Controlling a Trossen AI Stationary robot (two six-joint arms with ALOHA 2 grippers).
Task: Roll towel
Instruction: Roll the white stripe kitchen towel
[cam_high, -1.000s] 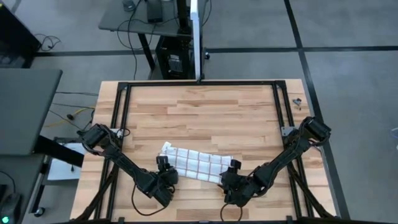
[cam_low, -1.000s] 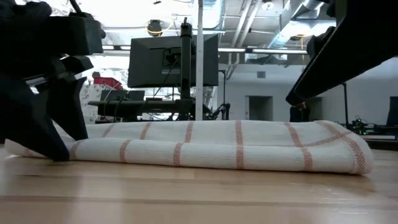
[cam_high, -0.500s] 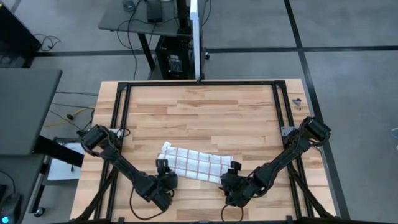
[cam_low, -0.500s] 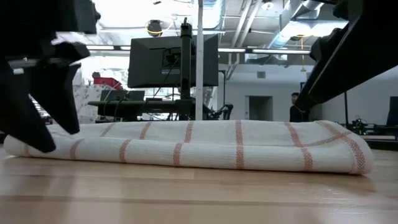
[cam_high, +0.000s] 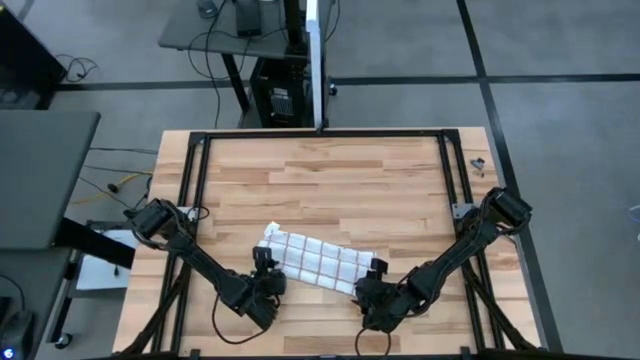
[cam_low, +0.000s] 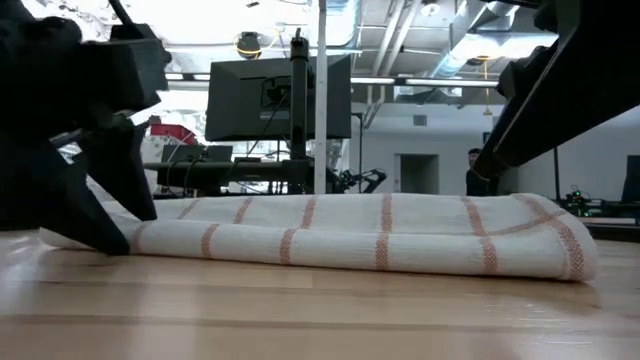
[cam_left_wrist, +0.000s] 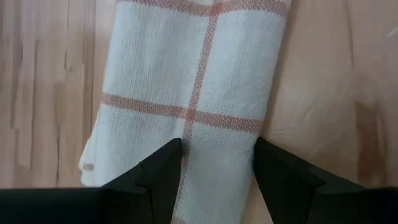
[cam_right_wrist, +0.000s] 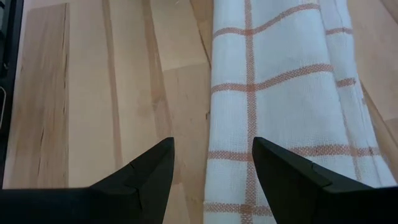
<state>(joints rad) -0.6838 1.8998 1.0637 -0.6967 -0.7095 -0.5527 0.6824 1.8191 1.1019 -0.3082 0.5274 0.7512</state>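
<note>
Left jaws: the left gripper (cam_high: 264, 262) has its two fingers (cam_left_wrist: 163, 168) spread apart and planted on the towel (cam_high: 318, 264) at its left end, one finger on the cloth and the other at its long edge. Nothing is clamped.
Right jaws: the right gripper (cam_high: 374, 272) stands apart too, above the towel's right end; one finger (cam_right_wrist: 283, 168) is over the cloth, the other over bare wood beside it. It grips nothing.
Towel: a narrow, flattened band, already folded or part-rolled along its length, lying slantwise on the front half of the bench (cam_high: 330, 175), between the two grippers.
Just changed: half a second earlier the left fingers were already down at the towel's left end; now they have shifted a little inward, and that end sits a little further in. The right end has not shifted.
Meaning for the task: my reading is that the left arm is re-seating for another push or tuck, so the roll is begun but not tight or finished.
Beyond the towel: monitor (cam_low: 278, 97) in the room behind.
</note>
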